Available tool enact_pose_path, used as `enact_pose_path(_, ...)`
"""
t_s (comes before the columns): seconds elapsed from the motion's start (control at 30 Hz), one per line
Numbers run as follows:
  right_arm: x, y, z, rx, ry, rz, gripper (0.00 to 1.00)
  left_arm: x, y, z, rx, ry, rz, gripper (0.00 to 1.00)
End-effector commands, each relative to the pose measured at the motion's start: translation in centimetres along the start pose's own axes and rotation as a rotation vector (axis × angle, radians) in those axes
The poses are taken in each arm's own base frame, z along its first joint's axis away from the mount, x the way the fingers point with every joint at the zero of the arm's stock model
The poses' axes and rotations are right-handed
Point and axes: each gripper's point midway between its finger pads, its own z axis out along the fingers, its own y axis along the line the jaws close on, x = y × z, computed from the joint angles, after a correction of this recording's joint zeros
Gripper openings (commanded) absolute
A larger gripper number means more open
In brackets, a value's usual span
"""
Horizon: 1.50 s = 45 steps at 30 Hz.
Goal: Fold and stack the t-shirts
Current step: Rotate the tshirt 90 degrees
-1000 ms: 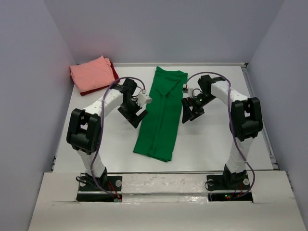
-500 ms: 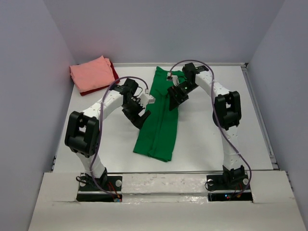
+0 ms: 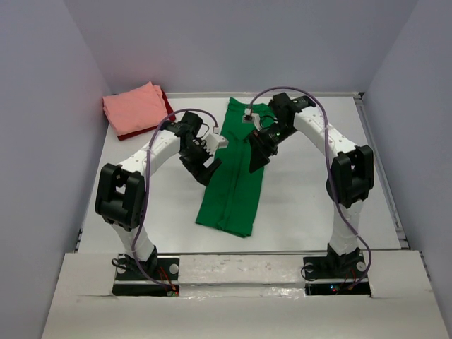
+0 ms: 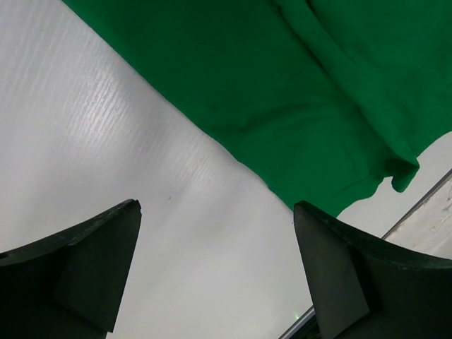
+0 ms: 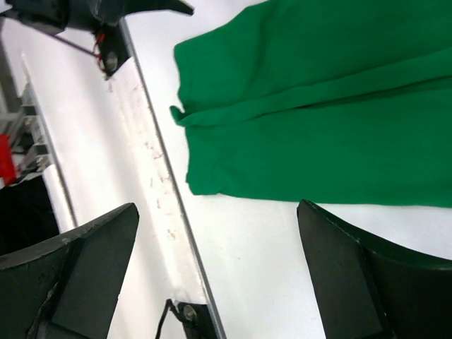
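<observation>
- Green t-shirt mid-table between the arms, narrowed lengthwise into a flat strip.
- Long axis near-to-far, near end slightly leftward; collar end not discernible.
- Left gripper at the strip's left edge, right gripper over its far half; both spread wide, empty.
- Step in hand, by judgement: crosswise fold; next, a pinch on one end's corners, carried to the other end.
- Salmon pink t-shirt folded atop dark red t-shirt, far left corner.

A fixed camera is looking down from high behind the near edge of the white tabletop; both wrist cameras are facing, up close, the near end of the folded bright green cloth t-shirt that all views are sharing.
</observation>
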Motion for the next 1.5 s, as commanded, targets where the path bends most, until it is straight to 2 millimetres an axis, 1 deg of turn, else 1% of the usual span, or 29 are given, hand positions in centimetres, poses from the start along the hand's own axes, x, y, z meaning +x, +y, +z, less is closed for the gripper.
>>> enact_pose_path(0.0,4.1,3.2,1.9,-0.202,0.092,0.116,1.0,-1.3,0.0,-1.8,-0.026,-0.036,0.018,0.99)
enact_pose_path(0.03,4.3,3.0,2.4,-0.199,0.089,0.099,1.0,-1.3,0.1,-1.7,-0.029,-0.036,0.017,0.99)
enact_pose_path(0.07,4.7,2.3,2.7,-0.169,0.098,0.087,1.0,-1.5,0.2,-1.6,-0.037,-0.045,0.016,0.99)
enact_pose_path(0.13,4.8,1.0,3.4,-0.121,0.064,0.047,1.0,-1.7,0.4,-1.6,-0.044,-0.056,0.012,0.99)
enact_pose_path(0.2,4.4,0.1,4.1,-0.079,0.04,0.021,1.0,-2.0,0.5,-1.4,-0.049,-0.066,0.005,0.99)
enact_pose_path(0.23,3.9,-0.4,4.8,-0.072,0.021,-0.017,1.0,-2.0,0.7,-1.2,-0.049,-0.064,0.001,0.99)
enact_pose_path(0.3,3.5,-0.5,6.0,-0.087,0.022,-0.04,1.0,-2.1,1.0,-1.0,-0.062,-0.066,-0.004,0.99)
enact_pose_path(0.33,3.2,-0.9,6.7,-0.094,0.03,-0.043,1.0,-2.2,1.1,-0.9,-0.064,-0.067,-0.007,0.99)
enact_pose_path(0.37,2.9,-1.2,6.9,-0.097,0.026,-0.046,1.0,-2.4,1.2,-0.9,-0.071,-0.075,-0.009,0.99)
enact_pose_path(0.4,2.4,-0.8,7.8,-0.12,0.028,-0.071,1.0,-2.5,1.4,-1.0,-0.079,-0.078,-0.013,0.99)
enact_pose_path(0.43,2.3,-0.5,8.1,-0.126,0.028,-0.082,1.0,-2.5,1.4,-1.0,-0.08,-0.081,-0.012,0.99)
enact_pose_path(0.5,1.3,-0.3,8.8,-0.134,0.019,-0.115,1.0,-2.8,1.6,-1.2,-0.094,-0.09,-0.013,0.99)
enact_pose_path(0.53,1.2,-0.2,9.5,-0.148,0.026,-0.12,1.0,-2.8,1.7,-1.1,-0.097,-0.089,-0.011,0.99)
enact_pose_path(0.57,0.5,0.0,9.5,-0.163,0.012,-0.129,1.0,-2.8,2.0,-1.1,-0.106,-0.085,-0.015,0.99)
enact_pose_path(0.6,0.5,0.3,9.9,-0.175,0.018,-0.138,1.0,-2.8,2.0,-1.0,-0.107,-0.078,-0.014,0.99)
enact_pose_path(0.63,0.6,0.4,10.4,-0.185,0.029,-0.145,1.0,-2.7,2.1,-0.9,-0.109,-0.073,-0.015,0.99)
enact_pose_path(0.67,0.9,0.1,10.7,-0.186,0.036,-0.141,1.0,-2.7,2.2,-0.9,-0.113,-0.075,-0.016,0.99)
enact_pose_path(0.7,1.5,0.2,11.3,-0.189,0.055,-0.152,1.0,-2.7,2.3,-0.9,-0.116,-0.075,-0.017,0.99)
enact_pose_path(0.73,1.8,-0.1,11.5,-0.181,0.055,-0.161,1.0,-2.8,2.3,-1.0,-0.121,-0.079,-0.017,0.99)
enact_pose_path(0.77,2.1,0.0,11.9,-0.18,0.062,-0.169,1.0,-2.8,2.3,-1.0,-0.122,-0.084,-0.018,0.99)
enact_pose_path(0.9,3.1,0.0,11.9,-0.169,0.053,-0.185,1.0,-2.9,2.7,-1.1,-0.143,-0.113,-0.025,0.99)
enact_pose_path(0.93,3.7,-0.2,12.1,-0.17,0.062,-0.174,1.0,-2.9,2.9,-1.1,-0.149,-0.117,-0.028,0.99)
enact_pose_path(1.0,4.5,-0.3,12.3,-0.175,0.075,-0.162,1.0,-2.8,3.7,-1.4,-0.177,-0.131,-0.049,0.99)
enact_pose_path(1.03,5.5,-0.4,12.6,-0.178,0.091,-0.145,1.0,-2.8,4.0,-1.6,-0.188,-0.138,-0.055,0.99)
enact_pose_path(1.13,7.3,-0.7,13.0,-0.182,0.116,-0.117,1.0,-2.6,5.6,-2.6,-0.25,-0.166,-0.094,0.99)
enact_pose_path(1.17,7.6,-0.6,13.1,-0.188,0.118,-0.11,1.0,-2.0,6.5,-3.1,-0.283,-0.163,-0.124,0.99)
enact_pose_path(1.27,8.1,-0.5,13.1,-0.193,0.12,-0.097,1.0,-1.3,8.0,-3.5,-0.335,-0.173,-0.171,0.99)
enact_pose_path(1.3,8.4,-0.2,13.2,-0.203,0.121,-0.081,1.0,-0.5,8.7,-3.7,-0.357,-0.169,-0.205,0.99)
enact_pose_path(1.47,9.1,-0.3,13.0,-0.183,0.132,-0.077,1.0,1.1,10.3,-4.5,-0.386,-0.172,-0.277,0.99)
